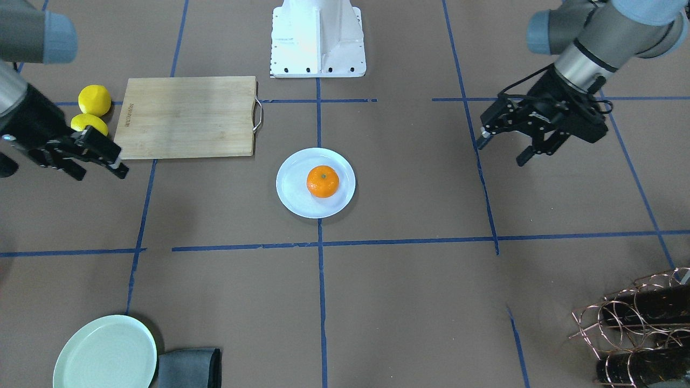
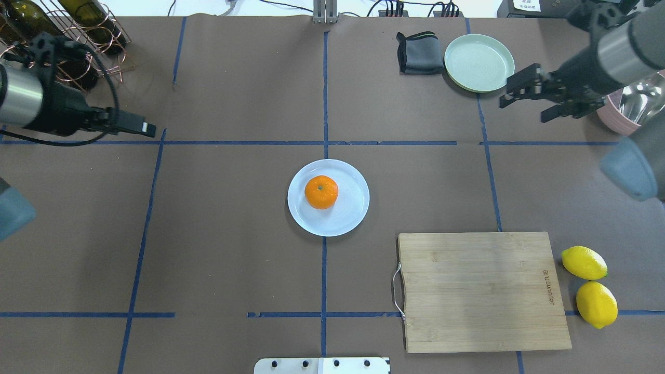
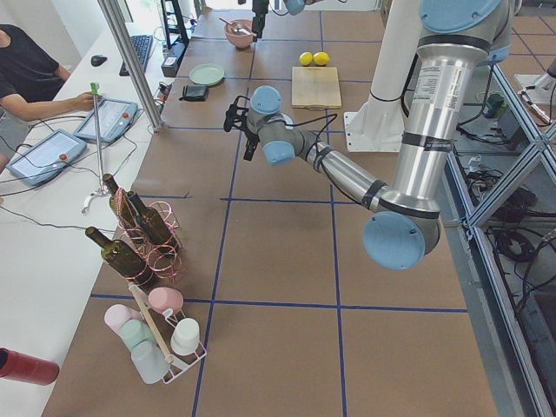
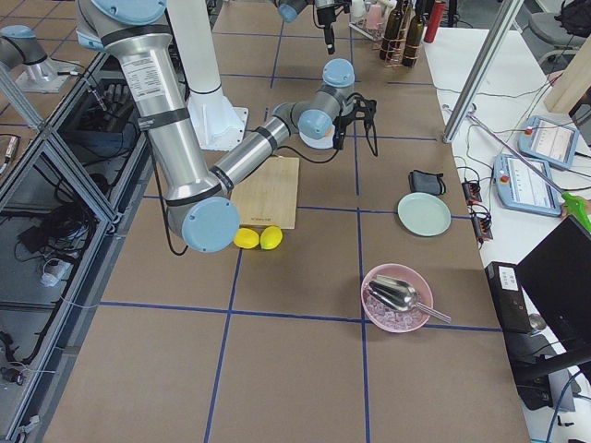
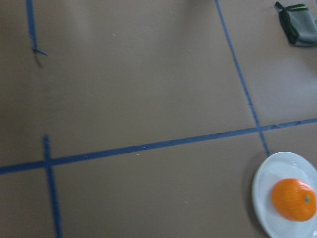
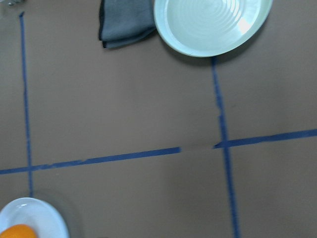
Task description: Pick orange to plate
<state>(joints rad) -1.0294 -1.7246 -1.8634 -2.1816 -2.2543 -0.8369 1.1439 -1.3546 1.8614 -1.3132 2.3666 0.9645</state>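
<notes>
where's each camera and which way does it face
Front-facing: across the table, facing robot base; left tool on its right.
Overhead: above the table, looking down; right tool on its right.
Exterior left: table's end; left arm near.
Exterior right: opposite end; right arm near.
Left wrist: down at the orange on the plate; no body.
Right wrist: down at the mint plate; no body.
Both wrists share the orange.

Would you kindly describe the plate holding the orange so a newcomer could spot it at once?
Start at the wooden cutting board, then look just past its handle end. The plate sits there on the blue tape line at the table's centre. It is blue-white and holds an orange, unlike the empty mint-green plate beside the grey cloth.
</notes>
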